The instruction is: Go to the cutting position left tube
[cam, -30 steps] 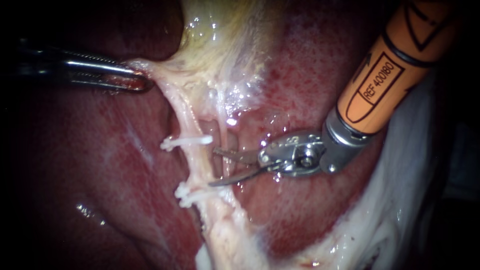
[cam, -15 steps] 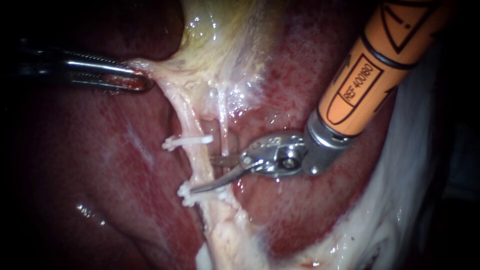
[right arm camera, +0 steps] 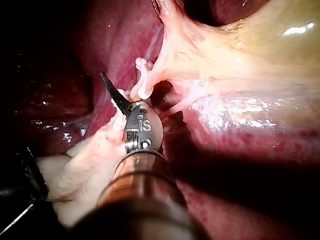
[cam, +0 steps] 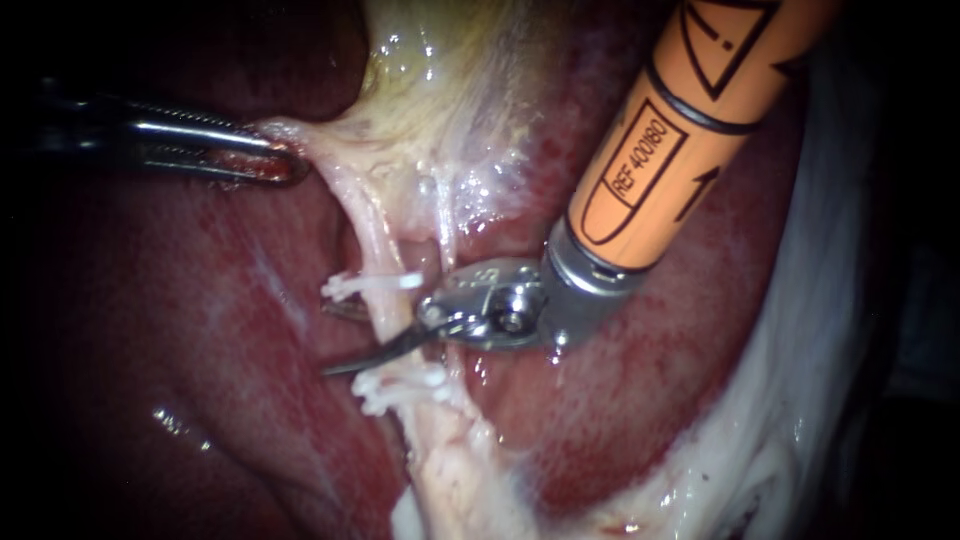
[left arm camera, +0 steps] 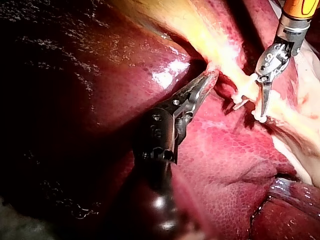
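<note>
1. Two instruments work over the liver. My left instrument comes in from the left edge of the endoscope view. Its jaws are closed tight on a pale fold at the lower edge of the gallbladder, and the fold is stretched taut.
2. Below that fold, the left tube runs down across the liver as a pale cord. It carries three white clips, an upper clip and, set apart from it, two lower clips close together.
3. My right instrument enters on an orange shaft from the upper right and reaches across to the left tube. Its two blades stand apart in a narrow V, one in front of the tube and one behind it. They cross the tube between the upper clip and the two lower clips and grip nothing. Their tips stick out past the tube's left side.
4. The right tube, a thinner strand, lies just beside the left tube and is crossed by the base of the blades.
5. Pale tissue borders the liver's right edge.
</note>
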Controlling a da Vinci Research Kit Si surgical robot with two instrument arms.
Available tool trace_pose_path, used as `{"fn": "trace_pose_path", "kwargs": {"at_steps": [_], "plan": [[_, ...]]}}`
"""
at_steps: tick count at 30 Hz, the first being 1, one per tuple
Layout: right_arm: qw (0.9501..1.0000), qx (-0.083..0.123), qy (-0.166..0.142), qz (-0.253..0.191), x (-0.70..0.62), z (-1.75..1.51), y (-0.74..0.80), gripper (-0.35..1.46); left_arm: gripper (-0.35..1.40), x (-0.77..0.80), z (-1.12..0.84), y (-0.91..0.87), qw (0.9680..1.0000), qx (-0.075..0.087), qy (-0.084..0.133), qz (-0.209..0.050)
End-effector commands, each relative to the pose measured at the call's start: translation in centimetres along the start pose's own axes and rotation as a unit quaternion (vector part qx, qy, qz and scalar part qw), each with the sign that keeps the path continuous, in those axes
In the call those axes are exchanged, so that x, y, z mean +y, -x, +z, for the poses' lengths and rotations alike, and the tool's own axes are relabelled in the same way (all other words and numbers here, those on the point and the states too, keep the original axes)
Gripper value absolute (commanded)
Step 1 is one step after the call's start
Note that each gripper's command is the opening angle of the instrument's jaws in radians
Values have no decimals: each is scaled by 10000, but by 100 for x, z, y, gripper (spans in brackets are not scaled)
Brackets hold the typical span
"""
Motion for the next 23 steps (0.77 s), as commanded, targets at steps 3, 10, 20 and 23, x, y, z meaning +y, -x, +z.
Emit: {"fn": "trace_pose_path", "kwargs": {"at_steps": [3, 10, 20, 23], "plan": [[10000, 42, -36, 2, -9, 0, -8, 143, -35, 0, 0, 0, 10000, 0, -1, 0], [9998, 127, -124, 43, -32, -5, -32, 143, -35, 0, 0, 0, 10000, 1, -2, 0], [9998, 150, -136, 58, -34, -6, -38, 143, -35, 0, 0, 0, 10000, 1, -2, 0], [9996, 140, -122, 200, -31, -5, -35, 143, -35, 0, 0, 0, 10000, 0, -1, 0]]}}
